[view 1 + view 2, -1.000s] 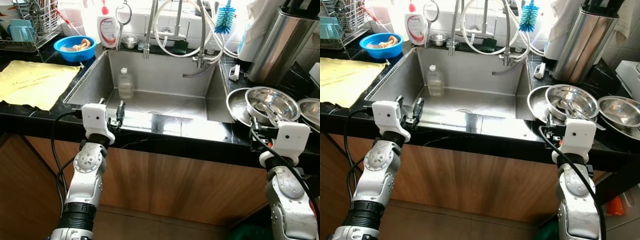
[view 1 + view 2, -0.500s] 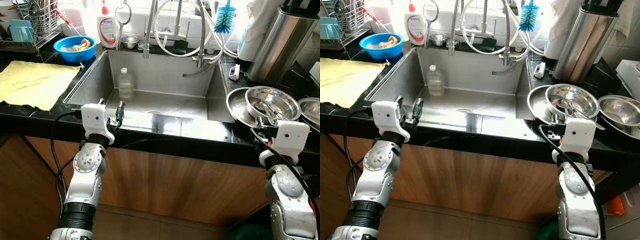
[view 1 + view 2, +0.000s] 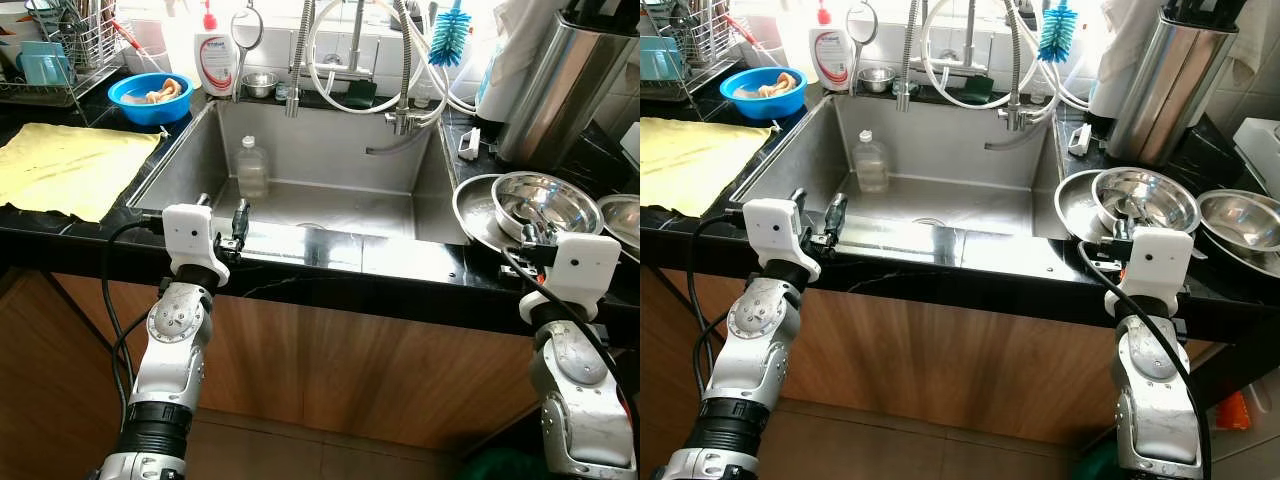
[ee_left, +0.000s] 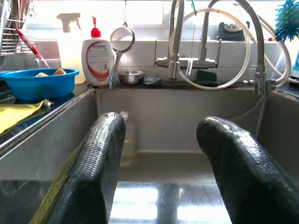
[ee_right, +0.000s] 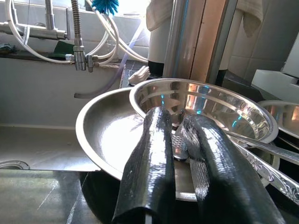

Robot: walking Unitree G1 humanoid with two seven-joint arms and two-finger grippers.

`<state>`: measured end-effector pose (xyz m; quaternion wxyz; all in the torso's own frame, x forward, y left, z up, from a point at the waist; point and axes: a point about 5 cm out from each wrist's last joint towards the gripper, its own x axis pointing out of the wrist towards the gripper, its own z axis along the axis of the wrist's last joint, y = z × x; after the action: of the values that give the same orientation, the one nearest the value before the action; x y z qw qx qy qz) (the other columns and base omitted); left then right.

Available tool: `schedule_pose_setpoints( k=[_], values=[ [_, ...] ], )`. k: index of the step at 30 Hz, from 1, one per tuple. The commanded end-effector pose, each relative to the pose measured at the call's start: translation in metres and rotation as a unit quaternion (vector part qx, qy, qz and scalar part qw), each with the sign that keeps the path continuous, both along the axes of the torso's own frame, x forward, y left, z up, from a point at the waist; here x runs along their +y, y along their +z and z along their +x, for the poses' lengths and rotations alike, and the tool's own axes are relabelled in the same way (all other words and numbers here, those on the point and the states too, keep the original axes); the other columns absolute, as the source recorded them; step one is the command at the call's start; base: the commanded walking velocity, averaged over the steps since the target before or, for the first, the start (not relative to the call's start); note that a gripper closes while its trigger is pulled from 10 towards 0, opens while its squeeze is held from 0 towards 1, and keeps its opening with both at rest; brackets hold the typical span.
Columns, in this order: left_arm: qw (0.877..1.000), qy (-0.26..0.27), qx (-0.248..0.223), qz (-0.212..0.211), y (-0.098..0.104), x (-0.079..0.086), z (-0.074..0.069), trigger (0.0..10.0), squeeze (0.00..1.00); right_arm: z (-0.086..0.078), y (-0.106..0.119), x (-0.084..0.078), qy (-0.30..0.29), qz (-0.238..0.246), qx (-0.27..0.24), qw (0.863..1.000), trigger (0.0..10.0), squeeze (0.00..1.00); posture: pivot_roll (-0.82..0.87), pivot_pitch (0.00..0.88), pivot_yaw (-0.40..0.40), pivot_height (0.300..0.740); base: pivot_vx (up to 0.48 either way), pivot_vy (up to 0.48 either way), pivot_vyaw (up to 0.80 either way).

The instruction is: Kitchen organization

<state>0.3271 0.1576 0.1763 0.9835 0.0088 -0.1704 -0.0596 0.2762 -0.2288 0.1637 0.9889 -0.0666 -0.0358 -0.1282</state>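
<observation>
A shiny steel bowl (image 3: pixel 545 200) sits inside a wider steel pan (image 3: pixel 472 210) on the black counter right of the sink. A patterned spoon (image 5: pixel 261 161) lies across them, its handle pointing off to the right. My right gripper (image 5: pixel 180 121) is at the bowl's near rim (image 3: pixel 528 232), its fingers (image 5: pixel 149 154) drawn close together on the spoon's neck. My left gripper (image 3: pixel 222 210) rests open over the sink's front edge with nothing between its fingers (image 4: pixel 100 154). A clear plastic bottle (image 3: pixel 251 168) stands in the sink (image 3: pixel 330 150).
Another steel bowl (image 3: pixel 1240 220) sits at the far right, and a tall steel canister (image 3: pixel 560 85) stands behind the bowls. Left of the sink are a yellow cloth (image 3: pixel 65 165), a blue bowl (image 3: pixel 150 95), a soap bottle (image 3: pixel 214 58) and a dish rack (image 3: pixel 60 50). Hoses and a blue brush (image 3: pixel 449 35) hang over the faucet.
My right gripper is still at the steel bowl's rim. The left arm has stayed put.
</observation>
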Motion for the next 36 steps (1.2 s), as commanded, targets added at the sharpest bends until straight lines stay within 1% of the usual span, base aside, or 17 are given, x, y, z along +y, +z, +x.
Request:
schedule_pose_setpoints(
  k=[1,12,13,14,23,26,30,32,36],
  values=[
    [1.0,-0.005,0.005,-0.006,0.001,0.0,0.003,10.0,0.0,0.002,0.003,-0.002,-0.004,-0.001,-0.006,1.0,0.0,0.0,-0.01,0.0,-0.029,0.74,0.0,0.0,0.0],
    [1.0,-0.007,0.003,-0.007,0.002,-0.001,0.003,10.0,0.0,0.003,0.005,-0.001,-0.003,-0.002,-0.01,1.0,0.0,0.0,-0.01,0.0,-0.028,0.74,0.0,0.0,0.0],
    [1.0,-0.007,0.002,-0.008,0.002,-0.001,0.004,10.0,0.0,0.003,0.006,-0.001,-0.006,-0.003,-0.012,1.0,0.9,0.0,-0.01,0.0,-0.028,0.74,0.0,0.0,0.0],
    [1.0,-0.008,0.001,-0.009,0.003,-0.001,0.004,10.0,0.0,0.004,0.009,-0.002,-0.011,-0.001,-0.019,1.0,10.0,0.0,-0.01,0.0,-0.027,0.74,0.0,0.0,0.0],
    [1.0,-0.01,-0.005,-0.011,0.005,-0.002,0.003,10.0,0.0,0.005,0.019,0.0,-0.006,-0.002,-0.043,0.999,10.0,0.0,0.0,0.0,-0.026,0.74,0.0,0.0,0.0],
    [1.0,-0.01,-0.008,-0.012,0.006,-0.002,0.003,10.0,0.0,0.006,0.028,0.002,-0.001,-0.005,-0.068,0.998,10.0,0.0,0.0,0.0,-0.023,0.74,0.0,0.0,0.0],
    [1.0,-0.011,-0.009,-0.015,0.006,-0.002,0.002,10.0,0.0,0.006,0.037,0.006,0.008,-0.014,-0.088,0.996,10.0,0.0,0.0,0.0,-0.014,0.74,0.0,0.0,0.0],
    [1.0,-0.015,-0.009,-0.017,0.004,-0.005,0.0,10.0,0.0,0.005,0.041,0.009,0.019,-0.027,-0.098,0.995,10.0,0.0,0.0,0.0,-0.01,0.74,0.0,0.0,0.0],
    [1.0,-0.019,-0.001,-0.019,-0.002,-0.006,-0.003,10.0,0.0,0.005,0.04,0.012,0.023,-0.023,-0.102,0.994,10.0,0.0,0.01,0.0,-0.015,0.74,0.0,0.0,0.0]
  ],
)
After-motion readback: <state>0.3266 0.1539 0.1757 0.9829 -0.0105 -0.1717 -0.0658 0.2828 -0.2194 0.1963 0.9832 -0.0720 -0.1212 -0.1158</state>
